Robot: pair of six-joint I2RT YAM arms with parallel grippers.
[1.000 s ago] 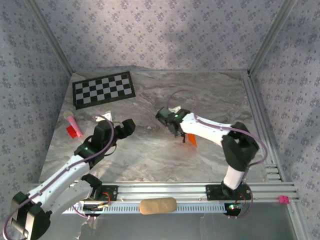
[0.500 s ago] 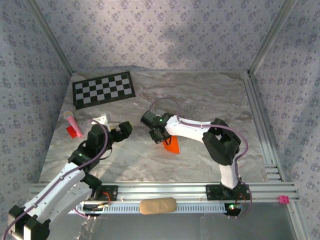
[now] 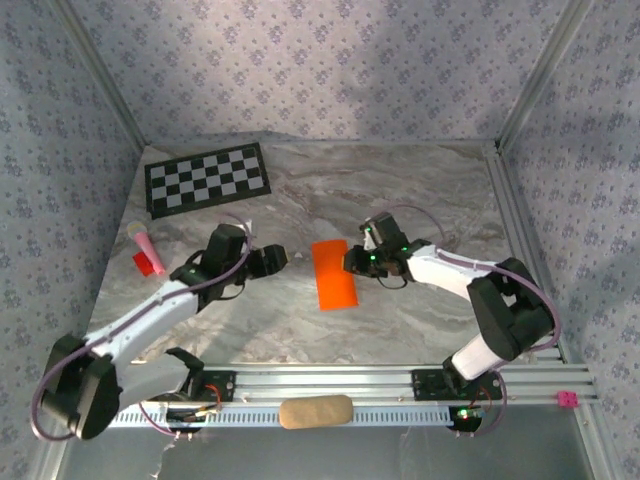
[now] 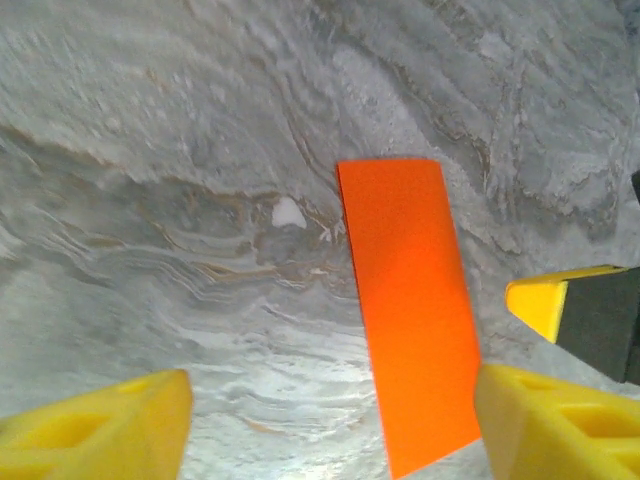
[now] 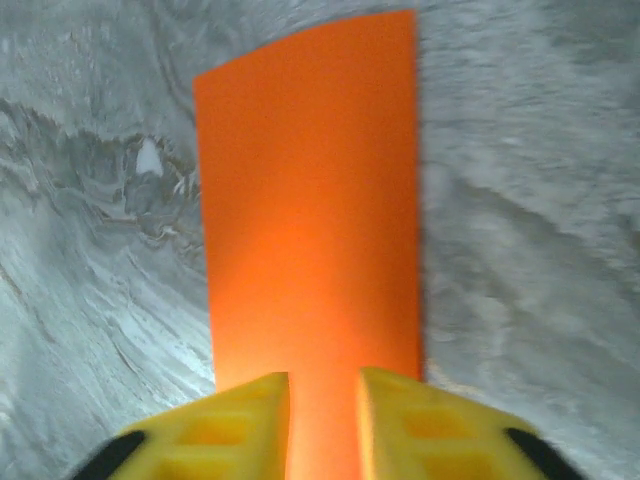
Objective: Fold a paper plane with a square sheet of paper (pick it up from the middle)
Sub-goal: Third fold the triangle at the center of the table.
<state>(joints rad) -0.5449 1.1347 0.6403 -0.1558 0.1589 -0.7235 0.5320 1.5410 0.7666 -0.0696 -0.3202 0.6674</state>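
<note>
The square sheet of paper is bright orange and lies flat on the marble table as a narrow folded rectangle. My right gripper points left at its right edge. In the right wrist view its jaws stand a narrow gap apart over the near end of the paper, and orange shows through the gap. My left gripper points right, just left of the sheet. In the left wrist view it is open wide, with the paper's end lying by its right finger. A right-gripper finger shows beyond.
A black-and-white checkerboard sheet lies at the back left. A small red and pink object sits at the left edge. A tan pad rests on the front rail. Aluminium rails bound the table's right side.
The right gripper carried the paper left, let it down flat mid-table and drew back to its right edge. The left gripper swung right toward the sheet, its jaws narrowing somewhat.
</note>
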